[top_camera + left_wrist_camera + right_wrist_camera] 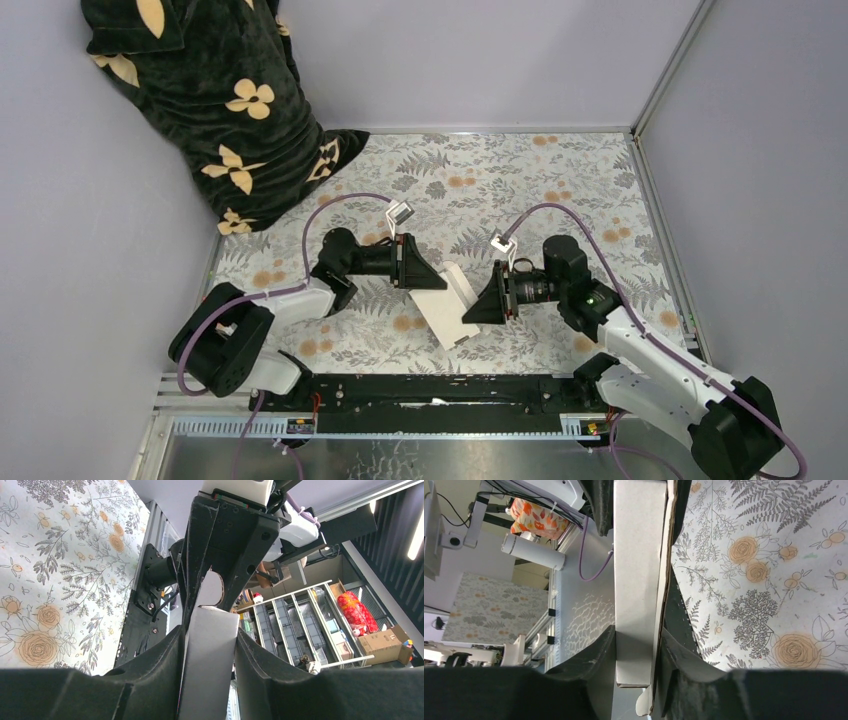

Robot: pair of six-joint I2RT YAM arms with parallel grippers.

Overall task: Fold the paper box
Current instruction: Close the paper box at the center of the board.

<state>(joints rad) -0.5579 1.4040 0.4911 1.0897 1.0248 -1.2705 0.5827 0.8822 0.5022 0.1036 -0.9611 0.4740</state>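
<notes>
The paper box [445, 315] is in the middle of the table [560, 190], right between the two arms. I cannot tell if it rests on the table or hangs just above it. It is not a finished box yet. It has opened out into a box shape, and a round flap [212, 587] sticks out at one end.

The left gripper [425, 276] squeezes the box from one side. In the left wrist view its dark fingers [155, 665] press on both faces of the white card. The right gripper [480, 308] squeezes the other side, and its fingers [684, 665] touch the card on both faces too. So both hands are holding the same box.

A few things could go wrong from here:
- If the two arms pull apart, the thin card could rip.
- If one arm twists and the other does not, the box could bend in the wrong place.
- If a gripper squeezes too hard, it could crush the walls.
- If one lets go too early, the box could droop or slip.
- The round flap is loose and could catch on a finger.
</notes>
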